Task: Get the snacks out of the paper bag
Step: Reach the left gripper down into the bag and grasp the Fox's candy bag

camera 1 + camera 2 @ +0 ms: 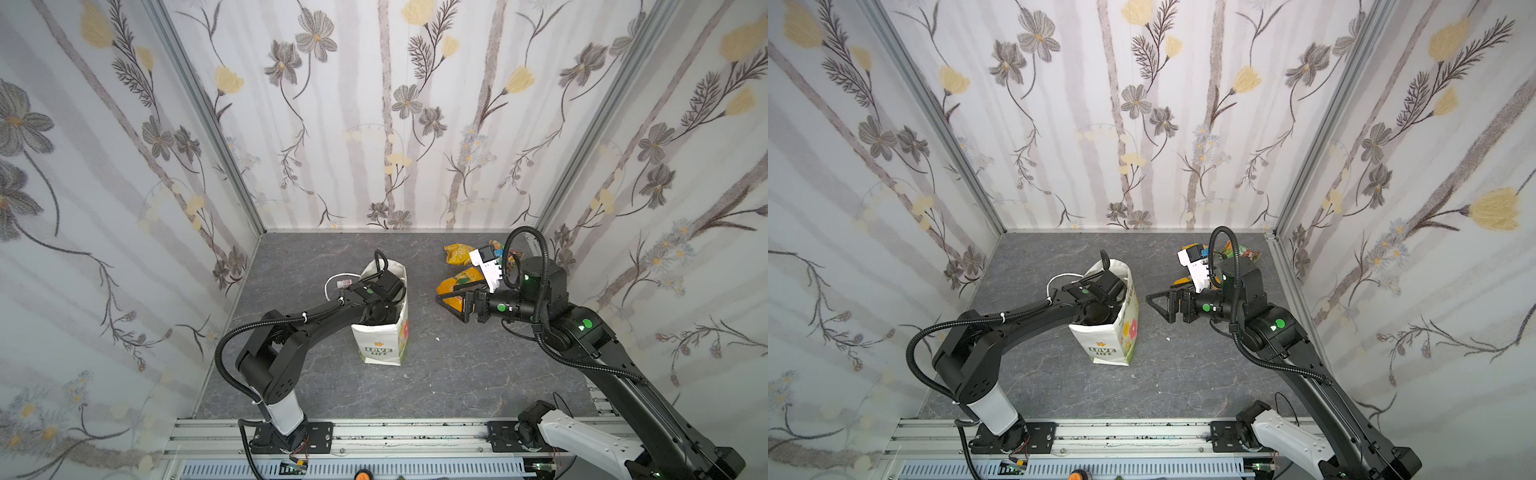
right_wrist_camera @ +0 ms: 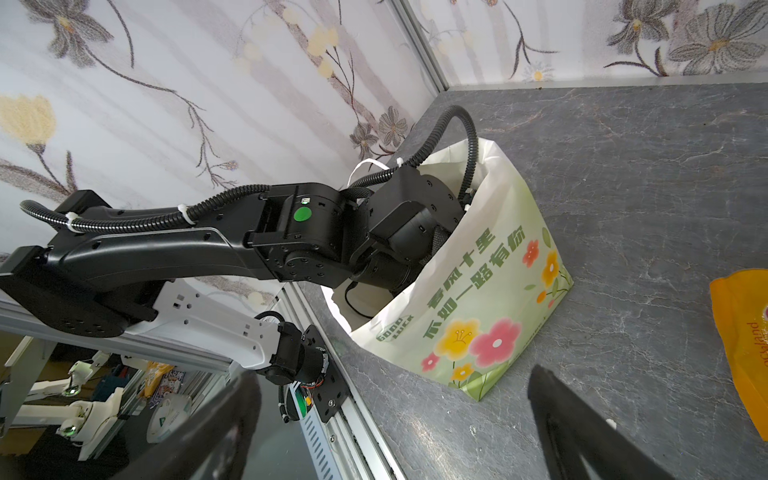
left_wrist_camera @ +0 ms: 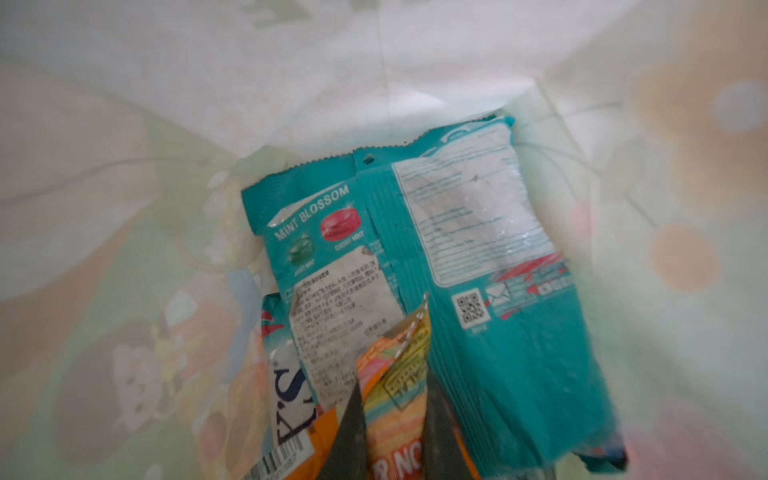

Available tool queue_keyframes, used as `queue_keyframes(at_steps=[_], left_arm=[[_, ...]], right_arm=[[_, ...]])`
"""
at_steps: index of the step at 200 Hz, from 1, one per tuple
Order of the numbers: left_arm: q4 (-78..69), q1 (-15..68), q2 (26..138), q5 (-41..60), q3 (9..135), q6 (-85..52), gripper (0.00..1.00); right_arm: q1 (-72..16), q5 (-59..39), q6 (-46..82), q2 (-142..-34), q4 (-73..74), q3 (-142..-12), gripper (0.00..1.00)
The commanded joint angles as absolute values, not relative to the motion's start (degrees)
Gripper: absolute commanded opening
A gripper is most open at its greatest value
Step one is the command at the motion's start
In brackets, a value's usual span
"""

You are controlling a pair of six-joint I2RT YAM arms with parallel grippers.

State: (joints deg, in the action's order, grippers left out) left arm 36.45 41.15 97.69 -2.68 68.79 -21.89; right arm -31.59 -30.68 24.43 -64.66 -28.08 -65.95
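Reaching into the paper bag [image 1: 384,345], your left gripper [image 3: 392,395] pinches the red-orange packet [image 3: 405,353]; your right gripper [image 2: 392,371] hangs wide open, empty.

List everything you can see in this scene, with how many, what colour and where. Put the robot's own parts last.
paper bag: one, white with flowers, upright mid-table
teal packet: one, teal, inside bag
FOX packet: one, teal-white, inside bag, partly under teal packet
red-orange packet: one, orange, inside bag, gripped
yellow packet: one, yellow, table's far right
green packet: one, green, far right corner, partly hidden
orange-yellow packet: one, orange-yellow, table, right of bag
small thing: one, pink-white, left of bag
table: one, grey marbled
left hand: one, black, inside bag, shut on red-orange packet
right hand: one, black, open, right of bag
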Motion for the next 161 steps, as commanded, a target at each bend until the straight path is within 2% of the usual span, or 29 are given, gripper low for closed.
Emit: queue_keyframes(at_steps=[1, 161], left_arm=[[40.4, 41.2, 96.5, -3.8, 70.2, -22.9, 0.0], [47.4, 41.6, 86.7, -7.2, 75.9, -22.6, 0.0]], right_arm=[[-31.7, -28.9, 25.2, -64.9, -25.9, -65.6, 0.99], [-34.2, -26.1, 27.8, -68.6, -22.1, -64.0, 0.99]])
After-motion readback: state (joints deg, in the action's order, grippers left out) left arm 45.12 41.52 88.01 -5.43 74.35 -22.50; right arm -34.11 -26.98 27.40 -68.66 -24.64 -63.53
